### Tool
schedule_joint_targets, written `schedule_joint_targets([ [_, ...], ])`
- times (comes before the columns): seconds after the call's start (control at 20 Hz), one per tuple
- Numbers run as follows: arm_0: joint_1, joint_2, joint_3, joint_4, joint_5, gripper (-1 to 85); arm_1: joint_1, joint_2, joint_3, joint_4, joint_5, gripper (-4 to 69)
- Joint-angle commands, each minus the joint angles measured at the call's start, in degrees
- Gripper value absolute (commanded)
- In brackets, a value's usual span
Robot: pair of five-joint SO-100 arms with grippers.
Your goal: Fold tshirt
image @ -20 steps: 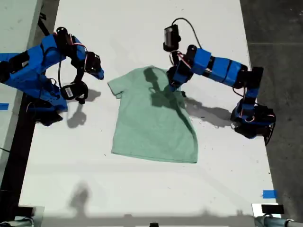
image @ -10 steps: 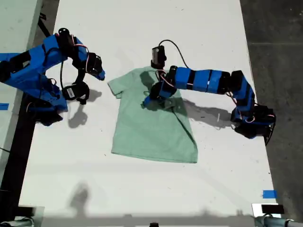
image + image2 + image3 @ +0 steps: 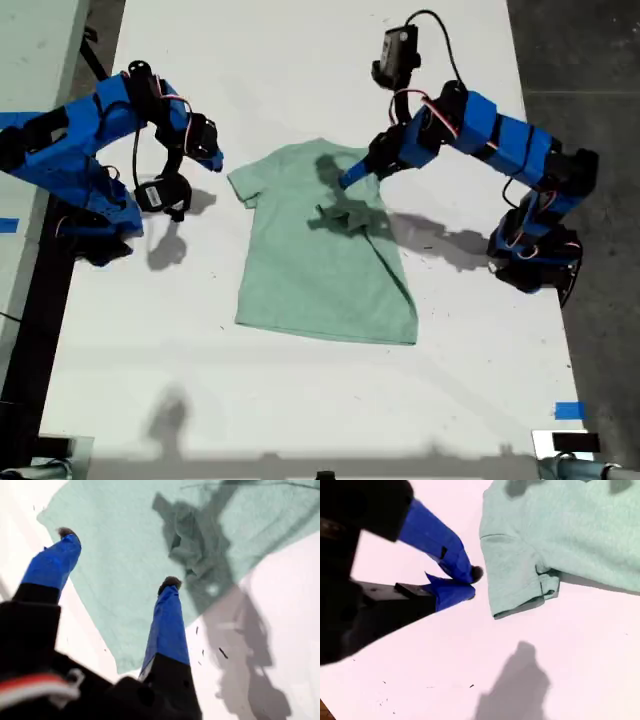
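The tshirt (image 3: 325, 255) lies flat on the table (image 3: 300, 60), long axis running away from the first gripper (image 3: 117, 560), which hovers just above its bunched sleeve, jaws apart and empty. The second gripper (image 3: 467, 582), jaws together, sits beside the opposite sleeve (image 3: 517, 580), apart from it.

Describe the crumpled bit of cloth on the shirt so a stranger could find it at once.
On the white table lies the tshirt, pale mint green, between two blue arms. Toward its neck end, below my first gripper, which hangs open above it, sits a small bunched lump of fabric. It is the only raised, shadowed wrinkle on cloth that otherwise lies flat.
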Motion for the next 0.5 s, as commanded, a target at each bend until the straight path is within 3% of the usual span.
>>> schedule_joint_targets([
  [0.0, -0.62, 0.09, 0.26, -2.46, -2.11, 25.6, 0.53, 8.09, 5.1, -0.53, 1.05, 33.6],
  [0.15, -1.49, -1.49, 3.6, -5.54, -1.58, 34.7, -0.26, 12.13, 12.3, -3.52, 2.37, 33.6],
  [0.45, -6.94, -4.66, 16.96, -19.78, -0.35, 33.9, -0.62, 21.36, 23.29, -7.03, 3.6, 32.9],
])
